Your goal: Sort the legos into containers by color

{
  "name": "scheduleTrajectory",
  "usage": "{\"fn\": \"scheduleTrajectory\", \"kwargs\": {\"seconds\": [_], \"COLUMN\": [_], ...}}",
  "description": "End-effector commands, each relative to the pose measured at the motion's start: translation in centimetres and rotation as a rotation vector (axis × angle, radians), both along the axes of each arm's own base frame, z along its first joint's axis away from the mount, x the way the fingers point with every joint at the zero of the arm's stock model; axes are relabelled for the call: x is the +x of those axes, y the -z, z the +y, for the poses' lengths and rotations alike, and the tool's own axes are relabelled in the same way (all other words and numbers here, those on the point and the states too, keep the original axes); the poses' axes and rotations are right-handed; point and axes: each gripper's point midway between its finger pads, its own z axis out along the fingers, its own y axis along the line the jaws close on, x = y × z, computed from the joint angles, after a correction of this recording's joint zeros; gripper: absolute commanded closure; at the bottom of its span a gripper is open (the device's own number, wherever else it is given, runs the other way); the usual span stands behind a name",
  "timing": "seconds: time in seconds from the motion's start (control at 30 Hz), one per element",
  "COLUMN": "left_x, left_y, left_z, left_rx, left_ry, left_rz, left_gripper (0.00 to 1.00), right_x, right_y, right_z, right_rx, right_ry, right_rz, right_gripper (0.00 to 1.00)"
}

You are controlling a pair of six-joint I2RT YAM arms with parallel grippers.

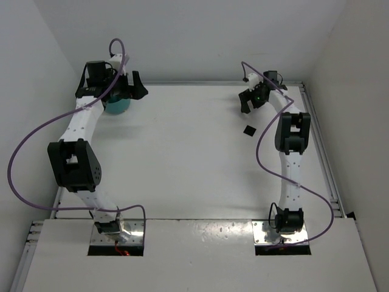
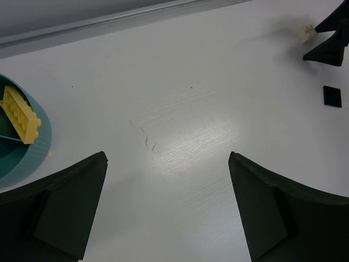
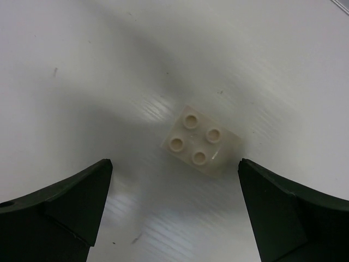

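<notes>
Overhead, the right gripper (image 3: pixel 174 164) hangs with jaws spread wide and holding nothing above a cream-white four-stud brick (image 3: pixel 202 141) lying studs-up on the white table (image 3: pixel 82 65), apparently lined up for a pick. Well apart, the left gripper (image 2: pixel 168 158), likewise released, hovers just beside the teal bowl (image 2: pixel 38 147), where a yellow brick (image 2: pixel 20 113) sits in one compartment. A flat black brick (image 2: pixel 332 96) lies near the right gripper; nothing appears to obstruct its descent.
</notes>
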Motion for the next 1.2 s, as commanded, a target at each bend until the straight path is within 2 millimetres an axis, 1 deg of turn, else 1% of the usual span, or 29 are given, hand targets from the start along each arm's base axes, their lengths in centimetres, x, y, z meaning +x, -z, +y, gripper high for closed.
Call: {"fn": "scheduleTrajectory", "kwargs": {"seconds": [0.0, 0.03, 0.07, 0.1, 0.13, 0.2, 0.27, 0.33, 0.37, 0.4, 0.43, 0.47, 0.5, 0.53, 0.57, 0.6, 0.63, 0.7, 0.77, 0.8, 0.83, 0.9, 0.93, 0.97, 1.03, 1.07, 1.1, 1.13, 1.17], "left_x": [-0.7, -0.7, -0.7, -0.6, -0.4, -0.5, -0.5, -0.5, -0.5, -0.5, -0.5, -0.5, -0.5, -0.4, -0.4, -0.4, -0.4, -0.4, -0.5, -0.5, -0.4, -0.5, -0.5, -0.6, -0.5, -0.7, -0.7, -0.7, -0.8], "left_y": [-2.5, -2.5, -2.5, -2.1, -2.5, -2.6, -2.6, -2.0, -2.0, -2.0, -2.0, -2.0, -2.0, -2.0, -2.0, -2.0, -2.0, -2.0, -1.6, -1.5, -1.5, -1.2, -1.1, -0.7, -0.7, -0.2, -0.2, -0.7, -0.2], "left_z": [0.2, 0.2, 0.2, 0.2, 0.2, 0.5, 0.5, 0.5, 0.5, 0.5, 0.5, 0.5, 0.5, 1.0, 1.0, 1.0, 1.0, 1.0, 1.0, 1.1, 1.6, 1.6, 1.7, 1.7, 1.9, 1.8, 1.8, 1.8, 1.8], "left_rx": [-0.013, -0.020, -0.020, -0.021, -0.020, -0.024, -0.031, -0.033, -0.033, -0.033, -0.033, -0.033, -0.033, -0.033, -0.033, -0.033, -0.033, -0.033, -0.027, -0.023, -0.023, -0.024, -0.019, -0.020, -0.016, -0.017, -0.017, -0.015, -0.016], "left_ry": [0.014, 0.011, 0.011, 0.010, 0.011, 0.009, 0.006, 0.006, 0.006, 0.006, 0.006, 0.006, 0.006, -0.004, -0.004, -0.004, -0.004, -0.004, 0.000, -0.008, -0.017, -0.018, -0.026, -0.026, -0.034, -0.034, -0.034, -0.034, -0.034], "left_rz": [-0.058, -0.053, -0.053, -0.044, -0.055, -0.055, -0.051, -0.033, -0.033, -0.033, -0.033, -0.033, -0.033, -0.033, -0.033, -0.033, -0.033, -0.033, -0.028, -0.028, -0.028, -0.019, -0.018, -0.009, -0.009, 0.003, 0.004, -0.015, -0.003], "left_gripper": [0.00, 0.00, 0.00, 0.00, 0.00, 0.00, 0.00, 0.00, 0.00, 0.00, 0.00, 0.00, 0.00, 0.00, 0.00, 0.00, 0.00, 0.00, 0.00, 0.00, 0.00, 0.00, 0.00, 0.00, 0.00, 0.00, 0.00, 0.00, 0.00], "right_x": [1.2, 1.5, 2.1, 2.2, 2.8, 3.0, 3.0, 2.7, 2.2, 2.2, 1.4, 1.1, 1.1, 0.9, 1.0, 0.8, 0.8, 0.8, 0.3, 0.3, 0.3, -0.4, -0.4, -0.8, -1.5, -1.9, -2.1, -2.1, -1.9], "right_y": [-1.9, -1.9, -1.8, -1.8, -2.4, -2.3, -1.9, -1.2, -0.7, -0.6, 0.6, 1.1, 1.1, 1.6, 1.0, 1.4, 1.4, 1.4, 2.1, 2.2, 2.2, 3.1, 3.1, 3.6, 4.2, 4.7, 4.5, 4.5, 3.9], "right_z": [0.7, 0.6, 0.2, 0.1, -0.1, -0.3, -0.6, -0.6, -0.6, -0.7, -0.1, -0.6, -0.8, -1.1, -1.3, -1.5, -1.1, -1.4, -1.2, -0.9, -1.1, -0.9, -1.1, -0.6, -0.6, -0.6, -0.1, -0.1, -0.2], "right_rx": [0.063, 0.067, 0.084, 0.094, 0.107, 0.141, 0.153, 0.175, 0.177, 0.171, 0.169, 0.144, 0.136, 0.126, 0.119, 0.110, 0.100, 0.084, 0.053, 0.041, 0.026, -0.001, -0.008, -0.019, -0.031, -0.035, -0.042, -0.042, -0.045], "right_ry": [0.076, 0.106, 0.179, 0.217, 0.252, 0.340, 0.398, 0.460, 0.472, 0.478, 0.478, 0.499, 0.507, 0.528, 0.536, 0.542, 0.541, 0.543, 0.524, 0.524, 0.522, 0.509, 0.515, 0.498, 0.490, 0.490, 0.472, 0.472, 0.464], "right_rz": [-0.032, -0.029, -0.023, -0.021, -0.039, -0.026, -0.017, 0.016, 0.043, 0.041, 0.076, 0.081, 0.079, 0.088, 0.076, 0.083, 0.080, 0.075, 0.084, 0.081, 0.076, 0.095, 0.093, 0.104, 0.126, 0.139, 0.139, 0.139, 0.126], "right_gripper": [0.01, 0.01, 0.01, 0.01, 0.01, 0.01, 0.05, 0.12, 0.14, 0.17, 0.18, 0.19, 0.21, 0.23, 0.24, 0.25, 0.27, 0.29, 0.32, 0.32, 0.34, 0.35, 0.37, 0.40, 0.45, 0.50, 0.53, 0.55, 0.60]}}
